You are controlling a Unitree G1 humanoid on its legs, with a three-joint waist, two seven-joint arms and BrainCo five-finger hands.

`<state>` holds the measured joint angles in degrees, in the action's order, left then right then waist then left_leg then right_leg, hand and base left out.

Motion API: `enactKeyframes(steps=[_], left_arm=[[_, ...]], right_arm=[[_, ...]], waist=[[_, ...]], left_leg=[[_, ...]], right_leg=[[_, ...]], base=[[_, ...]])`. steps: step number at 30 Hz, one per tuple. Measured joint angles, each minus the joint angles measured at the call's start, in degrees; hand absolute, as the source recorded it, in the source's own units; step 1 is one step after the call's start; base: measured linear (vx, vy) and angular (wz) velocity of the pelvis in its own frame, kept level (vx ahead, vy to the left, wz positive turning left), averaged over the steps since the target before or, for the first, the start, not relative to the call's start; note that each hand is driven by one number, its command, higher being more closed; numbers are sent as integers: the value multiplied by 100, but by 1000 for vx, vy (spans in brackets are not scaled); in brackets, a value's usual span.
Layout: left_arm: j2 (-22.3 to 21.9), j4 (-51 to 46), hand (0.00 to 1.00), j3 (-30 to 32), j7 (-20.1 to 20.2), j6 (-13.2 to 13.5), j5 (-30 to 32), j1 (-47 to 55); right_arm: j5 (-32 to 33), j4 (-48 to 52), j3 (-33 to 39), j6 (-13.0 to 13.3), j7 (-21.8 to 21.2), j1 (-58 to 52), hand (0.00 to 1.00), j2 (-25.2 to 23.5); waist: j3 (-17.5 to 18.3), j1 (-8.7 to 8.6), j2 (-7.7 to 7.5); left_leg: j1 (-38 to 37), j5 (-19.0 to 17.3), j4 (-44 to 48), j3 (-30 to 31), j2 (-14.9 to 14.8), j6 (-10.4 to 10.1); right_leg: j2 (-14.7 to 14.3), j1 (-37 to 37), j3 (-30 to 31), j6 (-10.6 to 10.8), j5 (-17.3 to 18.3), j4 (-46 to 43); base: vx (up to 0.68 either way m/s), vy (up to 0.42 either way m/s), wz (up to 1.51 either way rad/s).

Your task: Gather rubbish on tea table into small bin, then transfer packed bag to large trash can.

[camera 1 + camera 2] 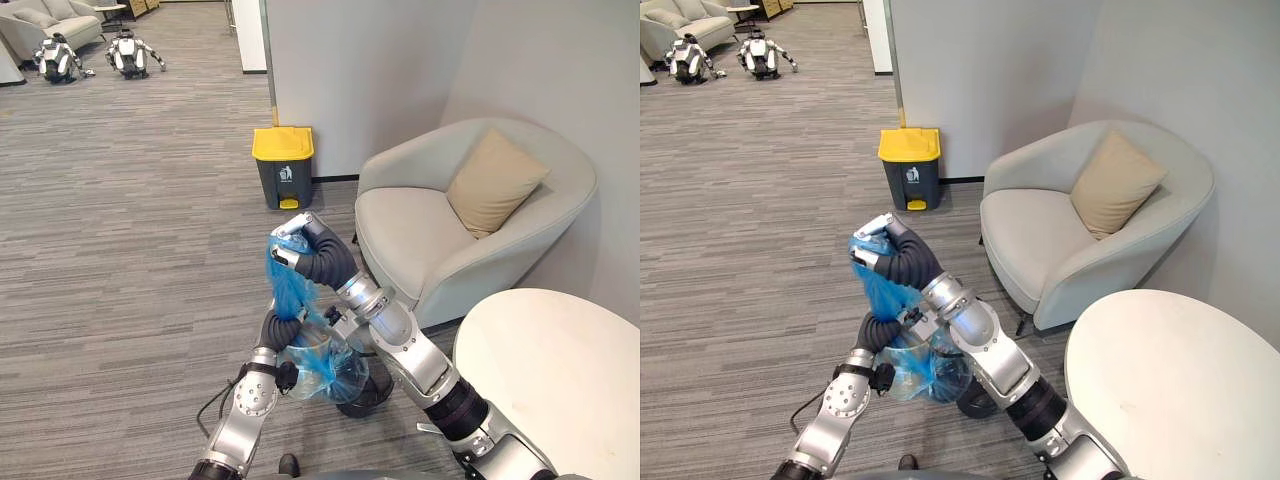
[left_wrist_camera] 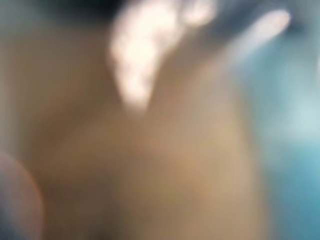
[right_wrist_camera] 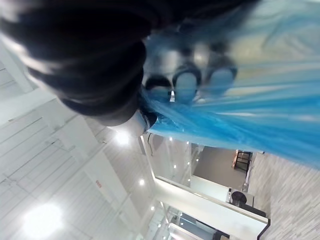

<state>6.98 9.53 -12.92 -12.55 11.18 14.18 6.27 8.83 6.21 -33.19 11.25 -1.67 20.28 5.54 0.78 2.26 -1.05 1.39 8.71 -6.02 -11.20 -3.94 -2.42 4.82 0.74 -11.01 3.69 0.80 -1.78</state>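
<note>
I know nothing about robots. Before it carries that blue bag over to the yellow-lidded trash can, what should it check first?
1. Grip on the bag: ok. The right robot hand is curled round the gathered neck of the blue bag.
2. Bag lifted out of the small bin: cannot tell; its bottom hangs right at the bin.
3. Left robot hand helping: cannot tell; it sits behind the bag.
4. Large trash can open: not ok; its yellow lid is down.
5. Can within reach: probably not ok; it stands off by the wall.
</note>
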Motion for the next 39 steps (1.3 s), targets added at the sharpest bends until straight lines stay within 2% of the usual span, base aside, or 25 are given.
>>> enactKeyframes(steps=[3, 5, 13, 17, 23, 27, 31, 33, 35, 39], left_arm=[[2, 0, 100, 22, -1, -81, 2, 22], [-5, 0, 100, 91, -1, -89, 7, 24], [-4, -113, 100, 426, -23, -95, 77, 68], [10, -119, 100, 635, -36, -99, 304, 168], [58, -108, 100, 1084, -177, -166, 643, 290], [54, 37, 100, 1345, -227, -193, 678, 434], [46, 356, 100, 1648, -242, -219, 678, 662], [35, 574, 100, 1804, -234, -232, 678, 691], [48, 886, 100, 1944, -152, -272, 678, 715], [55, 1299, 100, 2047, -15, -340, 682, 716]], right_arm=[[-273, 0, 108, 70, -1, -145, 0, 56], [-689, 0, 127, 160, 15, -235, 0, 182], [-1788, 2, 173, 229, 57, -457, 0, 675], [-2448, 175, 387, 293, 289, -548, 0, 1008], [-3174, 785, 1214, 594, 866, -1169, 0, 1363], [-3183, 815, 1765, 603, 922, -1900, 0, 1284], [-2732, 661, 2423, 591, 894, -2610, 0, 770], [-2428, 254, 2657, 574, 822, -2776, 0, 554], [-1805, -420, 2832, 478, 537, -2986, 0, 392], [-1337, -1569, 2868, 301, 168, -3077, 0, 315]], waist=[[0, 8, 0], [-1, 4, 0], [-4, 7, -7], [-7, 8, -12], [-11, 9, -17], [-15, 11, -16], [-25, -64, -11], [-35, -129, -15], [-44, -146, -9], [-66, -146, 10]], left_leg=[[0, 0, 0, 6, 4, 1], [0, -1, -1, 6, 8, -1], [4, -1, -1, 9, 6, -2], [9, -1, -1, 9, 6, -1], [10, 16, -1, 12, 7, 24], [10, 9, -1, 14, 9, 15], [10, -5, -2, 14, 5, -1], [18, -25, -2, 24, -5, -25], [34, -51, -2, 40, -10, -10], [93, -64, -1, 116, 2, 8]], right_leg=[[5, 3, -6, 1, 15, -1], [9, 4, -6, 6, 19, -2], [9, 4, -5, 7, 20, 1], [8, 2, -5, 7, 20, 6], [8, 3, -8, 7, 21, 8], [17, 2, -9, 16, 30, 6], [26, -1, -9, 17, 34, 3], [32, -2, -6, 17, 33, 4], [32, 3, -3, 17, 33, 26], [32, 4, 7, 23, 37, 88]], base=[[0, 0, 0], [0, 0, 0], [0, 0, 0], [0, 0, 0], [0, 0, 0], [0, 0, 0], [0, 0, 0], [0, 0, 0], [0, 0, 4], [2, 1, 10]])
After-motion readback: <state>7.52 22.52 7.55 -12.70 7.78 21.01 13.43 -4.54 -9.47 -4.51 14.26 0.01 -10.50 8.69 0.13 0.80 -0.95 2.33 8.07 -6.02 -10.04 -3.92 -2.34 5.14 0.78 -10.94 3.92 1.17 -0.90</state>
